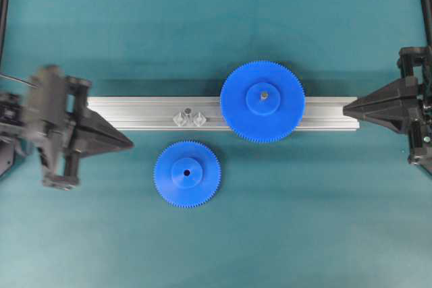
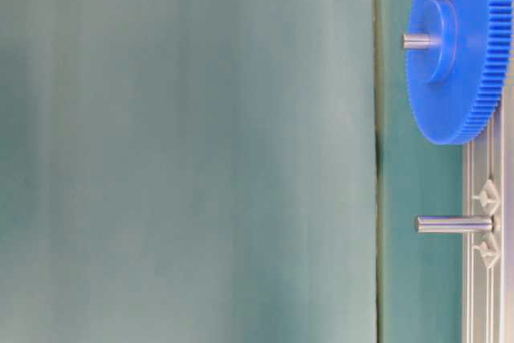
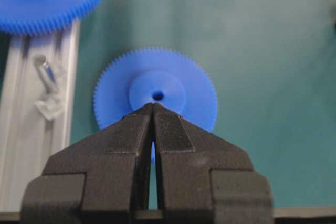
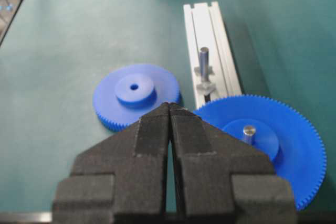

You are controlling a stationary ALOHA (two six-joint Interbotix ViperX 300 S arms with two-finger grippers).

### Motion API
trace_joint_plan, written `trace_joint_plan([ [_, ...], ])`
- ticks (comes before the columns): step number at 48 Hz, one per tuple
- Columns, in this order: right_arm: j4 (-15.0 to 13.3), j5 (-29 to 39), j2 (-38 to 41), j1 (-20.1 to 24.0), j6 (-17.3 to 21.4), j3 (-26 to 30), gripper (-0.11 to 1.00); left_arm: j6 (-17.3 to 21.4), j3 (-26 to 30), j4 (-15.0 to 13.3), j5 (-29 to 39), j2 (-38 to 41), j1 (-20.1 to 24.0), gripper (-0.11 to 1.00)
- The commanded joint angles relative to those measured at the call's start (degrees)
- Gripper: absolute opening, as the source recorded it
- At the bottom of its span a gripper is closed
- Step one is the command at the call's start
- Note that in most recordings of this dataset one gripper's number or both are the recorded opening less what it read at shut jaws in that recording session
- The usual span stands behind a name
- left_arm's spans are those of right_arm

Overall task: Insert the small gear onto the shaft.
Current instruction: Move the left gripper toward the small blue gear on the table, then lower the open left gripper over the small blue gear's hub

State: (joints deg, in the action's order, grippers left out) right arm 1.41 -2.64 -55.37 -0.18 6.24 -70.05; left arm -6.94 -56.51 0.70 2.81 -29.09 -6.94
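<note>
Small blue toothed plastic gear (image 1: 187,174): flat on green mat, beside grooved aluminium rail (image 1: 135,113). Thin grey steel shaft (image 1: 189,110): bare. Left gripper (image 1: 128,142), right gripper (image 1: 345,108): pressed together, empty. Risk: tilted bore jams on pin.

In the overhead view, the rail (image 1: 223,113) lies across the middle of the table (image 1: 216,25). The large gear (image 1: 262,101) sits on the rail, right of centre. The shaft (image 1: 188,112) stands on the rail, left of the large gear. The small gear (image 1: 187,173) lies flat on the table, just below the rail and apart from it, beneath the shaft.
</note>
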Motion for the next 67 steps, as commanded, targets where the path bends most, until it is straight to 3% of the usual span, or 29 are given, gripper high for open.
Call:
trace_joint_plan([
  [1, 0.1, -0.4, 0.5, -0.1, 0.4, 1.6, 0.04, 0.0, 3.8, 0.2, 1.5, 3.3, -1.3, 0.00],
  [25, 0.1, 1.1, 0.5, -0.1, 0.5, 1.7, 0.04, -0.2, 14.6, 0.2, 7.5, 18.5, -2.7, 0.00],
  [45, 0.1, 2.0, 0.4, -0.1, 0.5, 1.7, 0.04, 0.0, 22.5, 0.2, 17.1, 26.5, -2.7, 0.00],
  [67, 0.2, 2.4, 0.4, -0.1, 1.4, 1.7, 0.04, 0.3, 26.5, 0.2, 21.3, 30.1, -2.7, 0.00],
])
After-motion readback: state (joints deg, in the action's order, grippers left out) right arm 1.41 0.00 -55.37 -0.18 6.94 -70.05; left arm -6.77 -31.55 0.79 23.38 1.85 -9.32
